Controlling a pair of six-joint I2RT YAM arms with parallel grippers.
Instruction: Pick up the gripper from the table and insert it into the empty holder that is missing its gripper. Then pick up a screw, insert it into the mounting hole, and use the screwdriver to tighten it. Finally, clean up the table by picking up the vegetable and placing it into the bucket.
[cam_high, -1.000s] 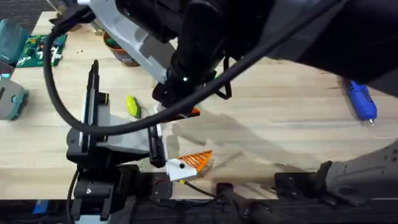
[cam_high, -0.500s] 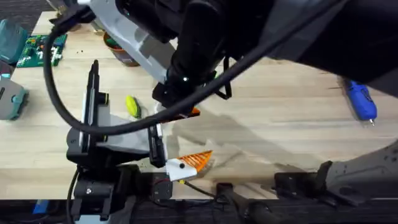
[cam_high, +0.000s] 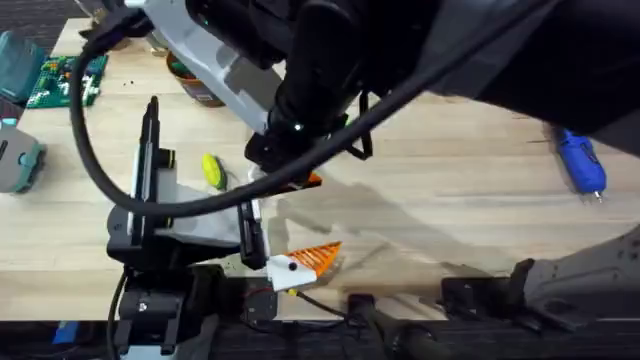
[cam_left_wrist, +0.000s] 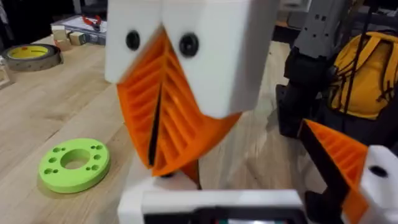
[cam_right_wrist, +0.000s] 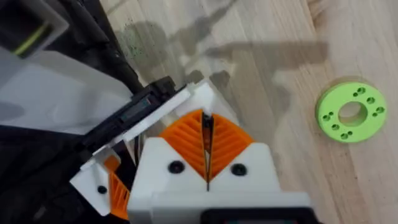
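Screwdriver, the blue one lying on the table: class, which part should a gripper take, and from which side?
Probably the thick blue barrel of the screwdriver, mid-length, from straight above. It lies flat with bare table on both sides, so fingers can straddle its width; the thin tip offers little hold.

Green ring disc (cam_left_wrist: 74, 165), tape roll (cam_left_wrist: 31, 56), circuit board (cam_high: 62, 80)

vegetable (cam_high: 213, 170) left of centre, bucket (cam_high: 190, 82) behind it, screwdriver (cam_high: 581, 163) far right
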